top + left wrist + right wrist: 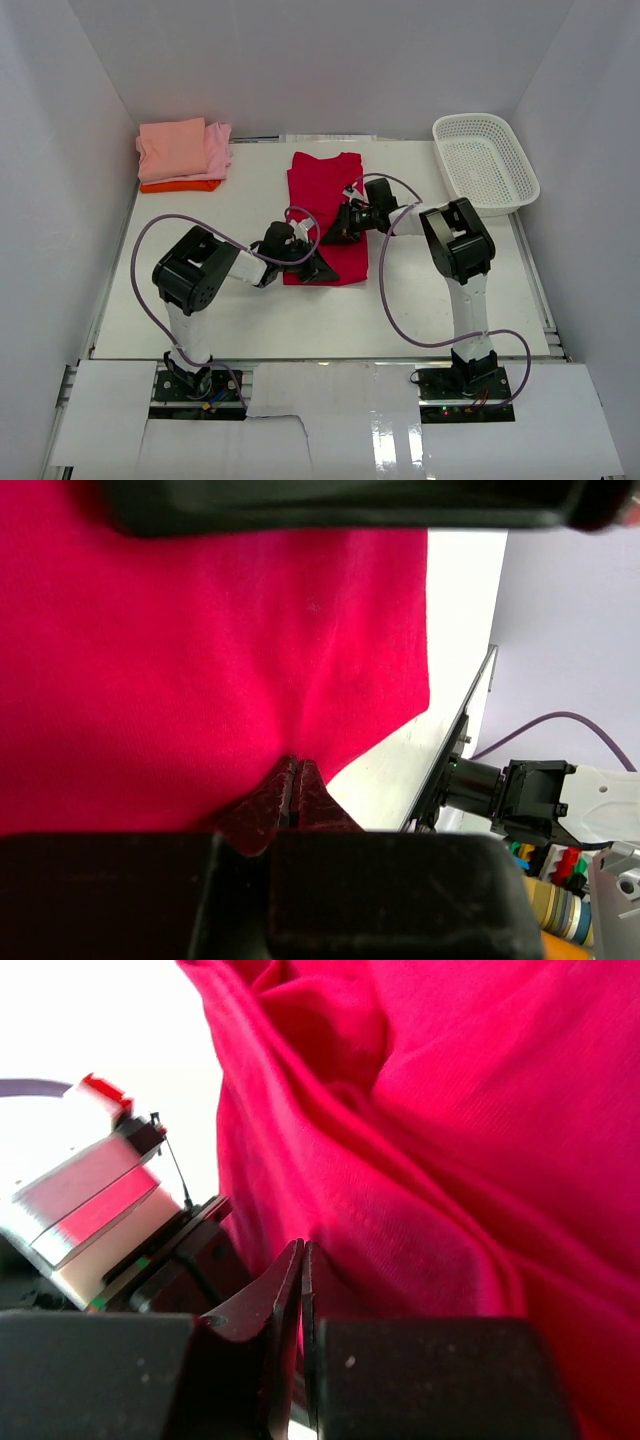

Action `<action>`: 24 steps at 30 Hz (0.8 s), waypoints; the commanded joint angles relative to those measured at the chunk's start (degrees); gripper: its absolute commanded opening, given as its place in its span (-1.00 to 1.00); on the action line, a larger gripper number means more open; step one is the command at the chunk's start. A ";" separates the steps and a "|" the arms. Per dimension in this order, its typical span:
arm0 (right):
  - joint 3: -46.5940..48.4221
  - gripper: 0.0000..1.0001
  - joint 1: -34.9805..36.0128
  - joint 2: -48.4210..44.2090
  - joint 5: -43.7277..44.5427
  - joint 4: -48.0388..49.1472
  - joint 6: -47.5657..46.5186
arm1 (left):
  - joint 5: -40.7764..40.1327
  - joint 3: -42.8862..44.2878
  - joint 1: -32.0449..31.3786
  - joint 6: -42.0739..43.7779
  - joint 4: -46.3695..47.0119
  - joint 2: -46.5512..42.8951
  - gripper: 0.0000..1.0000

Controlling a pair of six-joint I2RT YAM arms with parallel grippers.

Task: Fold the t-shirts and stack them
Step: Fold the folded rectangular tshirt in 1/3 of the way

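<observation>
The crimson-red t-shirt [325,190] lies partly folded in the middle of the table, collar end toward the back. My left gripper [318,268] is at its near edge, and the left wrist view shows that gripper [290,772] shut on a pinch of the red t-shirt [200,660], which puckers toward the tips. My right gripper [335,232] reaches in from the right over the shirt's middle. It [303,1252] is shut on a fold of the red t-shirt [470,1130]. At the back left, folded salmon-pink [172,148], light pink [220,150] and orange [180,186] t-shirts form a stack.
A white lattice basket [485,160] stands at the back right, overhanging the table edge. White walls close in on three sides. Purple cables loop from both arms over the near table. The left arm's wrist [90,1200] is close beside the right fingers.
</observation>
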 commanded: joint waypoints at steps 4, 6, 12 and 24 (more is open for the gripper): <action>6.32 -0.85 0.26 5.93 0.37 2.80 -1.84 | -4.02 -1.96 -1.79 1.59 -4.60 1.06 -1.00; 8.08 -0.85 0.26 7.52 0.37 2.71 -2.45 | -3.93 -2.66 -1.96 0.97 -4.69 0.71 -1.00; 17.83 -0.85 -1.06 13.76 0.98 2.01 -3.07 | -3.75 -4.42 -2.49 0.62 -4.95 -0.87 -1.00; 35.16 -0.85 -7.13 12.12 3.19 -8.63 -10.18 | -3.66 -5.48 -2.75 0.62 -6.79 -4.38 -1.00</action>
